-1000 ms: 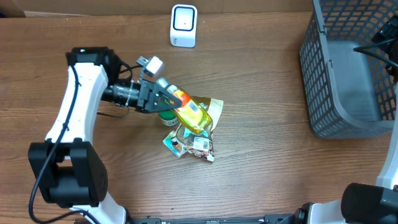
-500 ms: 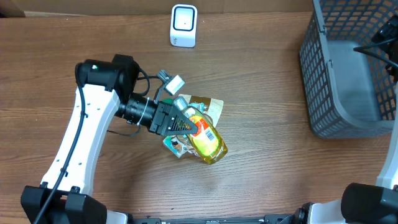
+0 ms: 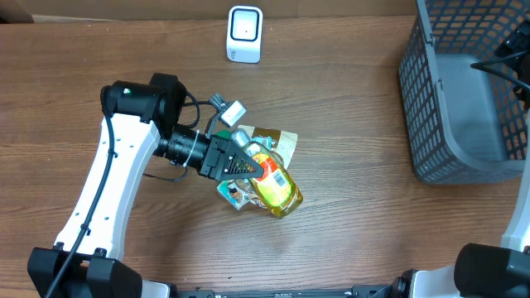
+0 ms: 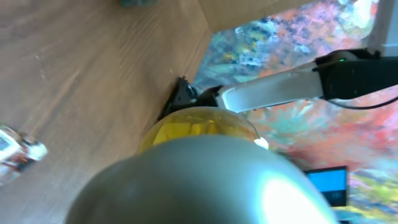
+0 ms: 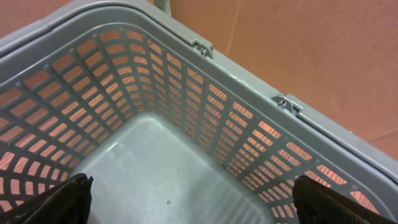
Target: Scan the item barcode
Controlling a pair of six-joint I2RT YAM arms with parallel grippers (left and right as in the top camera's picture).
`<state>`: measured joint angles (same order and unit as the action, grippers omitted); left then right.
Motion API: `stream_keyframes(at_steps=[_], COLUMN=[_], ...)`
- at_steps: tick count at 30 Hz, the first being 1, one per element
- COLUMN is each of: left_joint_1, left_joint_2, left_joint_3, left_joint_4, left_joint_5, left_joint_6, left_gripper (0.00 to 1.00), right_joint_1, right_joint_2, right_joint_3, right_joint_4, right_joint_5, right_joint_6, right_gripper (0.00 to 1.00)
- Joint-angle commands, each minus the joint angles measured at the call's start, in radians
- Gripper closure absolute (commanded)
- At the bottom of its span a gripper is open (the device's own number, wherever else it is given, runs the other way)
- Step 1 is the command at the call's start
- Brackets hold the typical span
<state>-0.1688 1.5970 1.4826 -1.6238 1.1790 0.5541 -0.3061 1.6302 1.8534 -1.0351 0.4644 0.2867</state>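
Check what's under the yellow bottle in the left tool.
Flat packets lie on the table under the bottle gripped by the left tool. Only their edges show; the bottle and tool cover the rest, so the count is unclear.

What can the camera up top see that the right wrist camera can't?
Only the overhead view shows the left claw gripping the yellow bottle above some packets. It also shows the white scanner on the wooden table. Only the right wrist view shows the right claw wide open, its dark fingertips in the bottom corners, and the little clips on the rim. Both show the gray basket.
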Motion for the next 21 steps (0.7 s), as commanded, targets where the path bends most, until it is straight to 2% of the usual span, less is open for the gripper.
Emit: stream_keyframes(at_steps=[1,5,9,12,14,16,17,21], left_joint_1=[0.003,0.002,0.002,0.002,0.002,0.002,0.002,0.003], left_joint_2=[-0.028,-0.028,-0.027,-0.027,-0.027,-0.027,-0.027,-0.013], left_joint_3=[0.0,0.0,0.0,0.0,0.003,0.016,0.028,0.153], left_joint_4=[0.052,0.166,0.311,0.413,0.49,0.562,0.584,0.595], left_joint_5=[-0.013,-0.084,-0.164,-0.197,-0.226,-0.298,-0.329,-0.463], left_joint_6=[-0.029,-0.139,-0.277,-0.361,-0.431,-0.542,-0.57,-0.608], left_gripper=[0.94,0.91,0.95,0.85,0.88,0.96,0.96,0.96], right_joint_1=[0.0,0.0,0.0,0.0,0.0,0.0,0.0,0.0], right_joint_2=[-0.001,-0.001,-0.001,-0.001,-0.001,-0.001,-0.001,-0.001], right_joint_3=[0.005,0.005,0.005,0.005,0.005,0.005,0.005,0.005], right_joint_4=[0.004,0.004,0.004,0.004,0.004,0.004,0.004,0.004], right_joint_5=[0.014,0.014,0.014,0.014,0.014,0.014,0.014,0.014], right_joint_6=[-0.004,-0.004,-0.003,-0.004,-0.004,-0.004,-0.004,-0.004], right_gripper=[0.0,0.0,0.0,0.0,0.0,0.0,0.0,0.0])
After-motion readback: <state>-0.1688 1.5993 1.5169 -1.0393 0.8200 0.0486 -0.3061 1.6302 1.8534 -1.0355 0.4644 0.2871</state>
